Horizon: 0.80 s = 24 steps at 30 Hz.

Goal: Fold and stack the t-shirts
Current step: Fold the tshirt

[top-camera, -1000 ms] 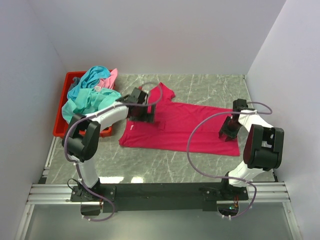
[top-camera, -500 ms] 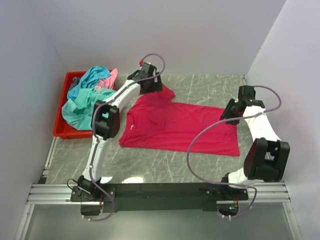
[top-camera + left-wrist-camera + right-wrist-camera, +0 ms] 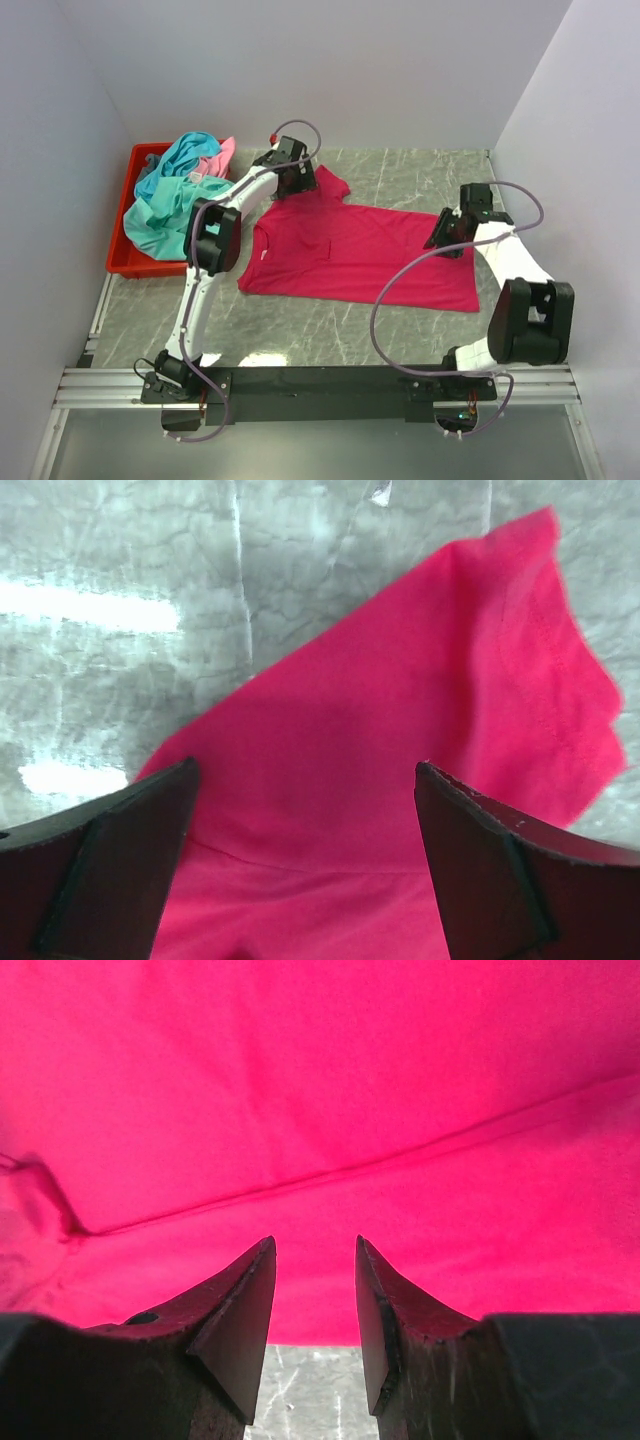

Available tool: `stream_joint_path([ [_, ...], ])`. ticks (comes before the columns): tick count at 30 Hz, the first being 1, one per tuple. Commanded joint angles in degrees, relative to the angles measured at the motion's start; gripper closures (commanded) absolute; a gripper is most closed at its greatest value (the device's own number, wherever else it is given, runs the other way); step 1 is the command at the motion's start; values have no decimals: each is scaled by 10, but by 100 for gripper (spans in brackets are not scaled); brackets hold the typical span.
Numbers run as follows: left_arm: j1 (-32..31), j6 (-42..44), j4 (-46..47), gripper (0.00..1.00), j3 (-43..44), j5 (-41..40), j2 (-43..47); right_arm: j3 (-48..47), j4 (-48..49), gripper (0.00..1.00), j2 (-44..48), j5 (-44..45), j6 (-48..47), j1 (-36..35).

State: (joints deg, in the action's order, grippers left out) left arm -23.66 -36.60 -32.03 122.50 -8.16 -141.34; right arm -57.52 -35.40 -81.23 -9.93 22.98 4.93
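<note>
Magenta-red t-shirt [image 3: 360,255] is seen flat and unfolded at the centre of the worktop [image 3: 400,180]; left tool [image 3: 305,780], wide and empty, is noted as moved to the 11 o'clock sleeve [image 3: 330,185], right tool [image 3: 315,1250], narrowly parted and empty, by the 3 o'clock hem [image 3: 470,270], so a first fold is judged pending.

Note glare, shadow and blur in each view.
Left wrist: white glare patches on the table, and a dim shadow on the shirt between the fingers. Right wrist: shirt evenly lit, no glare. Top: white glare patches at the table's front left edge, nothing blurred.
</note>
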Motion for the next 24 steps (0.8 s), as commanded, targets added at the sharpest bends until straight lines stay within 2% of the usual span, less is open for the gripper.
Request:
stream_joint_path([
  [1, -2, 7, 12, 2, -32, -12, 39, 6, 52, 55, -33, -6, 1, -9],
  [9, -3, 25, 41, 1, -117, -38, 104, -46, 77, 55, -128, -7, -13, -26],
  [18, -9, 42, 72, 1, -212, -84, 202, -78, 81, 56, -184, 7, -19, -47],
  [20, -13, 57, 93, 1, -245, -78, 226, -80, 80, 56, -192, 11, -22, -62],
  [24, -27, 83, 116, 1, -292, -1, 242, -81, 77, 56, -213, 22, -29, -72],
])
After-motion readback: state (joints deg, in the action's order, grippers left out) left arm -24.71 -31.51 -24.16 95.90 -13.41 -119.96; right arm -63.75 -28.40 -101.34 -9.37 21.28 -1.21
